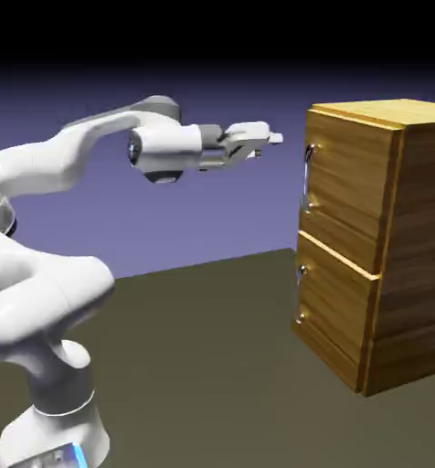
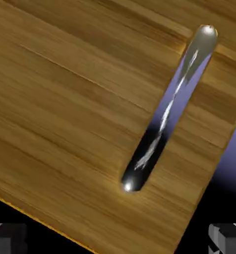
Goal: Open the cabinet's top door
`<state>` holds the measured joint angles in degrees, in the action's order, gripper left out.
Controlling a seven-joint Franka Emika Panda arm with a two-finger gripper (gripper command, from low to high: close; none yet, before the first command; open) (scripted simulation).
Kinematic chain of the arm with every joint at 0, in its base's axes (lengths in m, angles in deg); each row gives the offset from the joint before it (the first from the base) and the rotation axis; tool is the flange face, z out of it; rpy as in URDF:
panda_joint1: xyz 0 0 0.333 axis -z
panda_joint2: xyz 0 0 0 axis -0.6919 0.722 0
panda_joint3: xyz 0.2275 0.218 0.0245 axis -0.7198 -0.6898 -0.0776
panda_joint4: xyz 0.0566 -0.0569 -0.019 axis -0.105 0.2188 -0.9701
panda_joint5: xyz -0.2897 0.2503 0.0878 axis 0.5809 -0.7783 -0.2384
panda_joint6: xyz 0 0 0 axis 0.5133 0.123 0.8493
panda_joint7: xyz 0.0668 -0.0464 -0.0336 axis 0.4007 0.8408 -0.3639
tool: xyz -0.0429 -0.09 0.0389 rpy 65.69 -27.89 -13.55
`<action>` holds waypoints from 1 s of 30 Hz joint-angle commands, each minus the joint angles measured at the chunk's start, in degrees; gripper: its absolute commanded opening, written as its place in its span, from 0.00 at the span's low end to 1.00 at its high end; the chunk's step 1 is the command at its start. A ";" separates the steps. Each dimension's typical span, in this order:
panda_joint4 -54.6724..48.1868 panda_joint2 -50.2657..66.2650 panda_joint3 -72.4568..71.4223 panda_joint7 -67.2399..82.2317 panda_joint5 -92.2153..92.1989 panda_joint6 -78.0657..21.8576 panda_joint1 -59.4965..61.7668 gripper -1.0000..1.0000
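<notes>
My tool [image 1: 274, 139] hangs open, holding nothing, short of the cabinet [image 1: 413, 247]; I should center the top door's [image 1: 349, 174] upright silver handle [image 2: 168, 110] between my fingertips [image 2: 224, 238] before closing.

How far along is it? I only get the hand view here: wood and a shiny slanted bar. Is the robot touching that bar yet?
Observer: No. In the exterior view the gripper hangs in open air, with a clear gap to the silver bar handle.
Operator: Is that bar really slanted?
Observer: No, it stands upright on the top door; the camera on the hand is rolled.
Operator: Is there just one door?
Observer: Two. The cabinet has a lower panel with its own smaller metal handle.
Operator: Is the top one open at all?
Observer: It looks shut, flush with the front.
</notes>
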<state>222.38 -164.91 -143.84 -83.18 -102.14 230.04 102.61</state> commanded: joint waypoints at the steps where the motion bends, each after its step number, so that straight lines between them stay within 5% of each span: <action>1: -0.39 -0.87 -1.25 -1.77 -2.50 -0.27 1.11 0.50; 14: -10.75 -6.30 -10.86 -13.56 -20.33 -3.26 17.44 0.50; 15: -10.75 -6.30 -10.86 -13.56 -20.33 -3.26 17.44 0.00; 20: -4.09 -5.61 -9.02 -7.97 -23.76 -11.29 13.55 0.00; 30: -7.03 13.02 -7.84 16.95 -32.07 -4.33 9.52 0.00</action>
<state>215.35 -151.90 -151.68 -66.23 -134.21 225.70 112.13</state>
